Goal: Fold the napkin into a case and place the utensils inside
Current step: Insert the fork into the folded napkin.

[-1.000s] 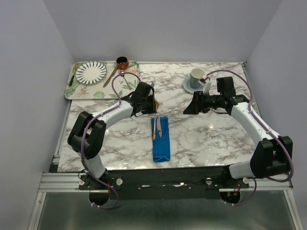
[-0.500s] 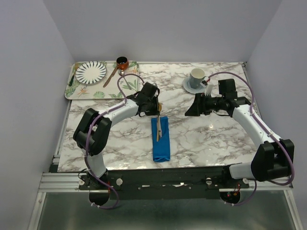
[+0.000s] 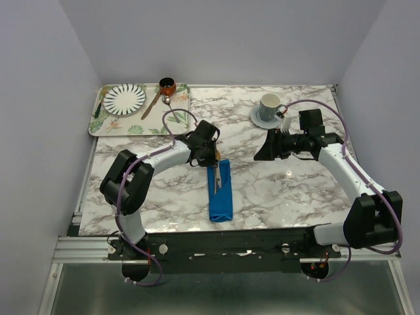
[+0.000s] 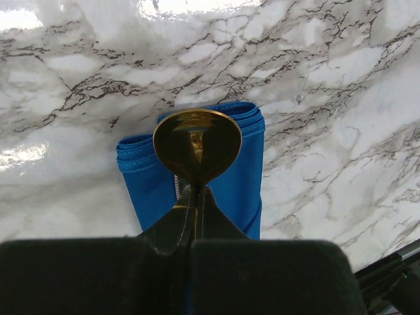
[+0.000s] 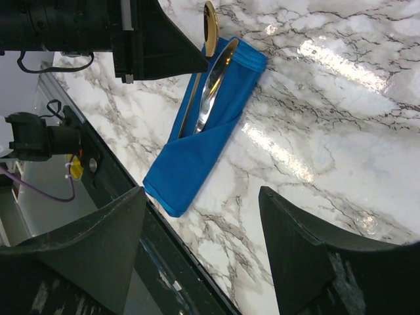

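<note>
Left tool [image 4: 194,200] on one of two utensils [image 5: 210,82]

No legible text, labels, brands, numbers or signs in any view.

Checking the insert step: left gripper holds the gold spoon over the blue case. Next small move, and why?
Probably open the left gripper: the gold spoon already looks tucked handle-first into the case beside the silver knife, bowl over its top edge.
</note>
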Tool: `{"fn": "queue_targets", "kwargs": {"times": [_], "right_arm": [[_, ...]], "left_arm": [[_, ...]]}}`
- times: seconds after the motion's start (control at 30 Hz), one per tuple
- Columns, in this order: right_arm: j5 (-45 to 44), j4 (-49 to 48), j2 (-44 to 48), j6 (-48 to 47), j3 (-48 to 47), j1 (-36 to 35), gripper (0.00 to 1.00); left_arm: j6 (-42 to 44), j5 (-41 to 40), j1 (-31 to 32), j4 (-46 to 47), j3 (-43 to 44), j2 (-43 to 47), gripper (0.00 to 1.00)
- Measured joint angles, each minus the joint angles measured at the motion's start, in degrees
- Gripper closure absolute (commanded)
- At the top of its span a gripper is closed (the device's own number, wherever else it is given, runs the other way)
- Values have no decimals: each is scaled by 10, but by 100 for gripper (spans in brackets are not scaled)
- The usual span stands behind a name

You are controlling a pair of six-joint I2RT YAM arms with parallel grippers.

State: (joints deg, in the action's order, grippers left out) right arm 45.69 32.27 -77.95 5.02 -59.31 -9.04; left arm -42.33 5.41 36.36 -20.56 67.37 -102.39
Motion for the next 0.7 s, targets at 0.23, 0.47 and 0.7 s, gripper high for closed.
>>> {"fn": "queue_targets", "kwargs": {"times": [0.23,0.47,0.7], "right_arm": [[0,5,0,-2,0,0,22],[0,5,0,-2,4,1,22],[0,6,0,-2,7,1,22]], "left_arm": [[-12,-1,3,-6,-12,17,100],[-23,-5,10,-16,-29,30,100],[-32,-5,12,-23,-35,30,99]]}}
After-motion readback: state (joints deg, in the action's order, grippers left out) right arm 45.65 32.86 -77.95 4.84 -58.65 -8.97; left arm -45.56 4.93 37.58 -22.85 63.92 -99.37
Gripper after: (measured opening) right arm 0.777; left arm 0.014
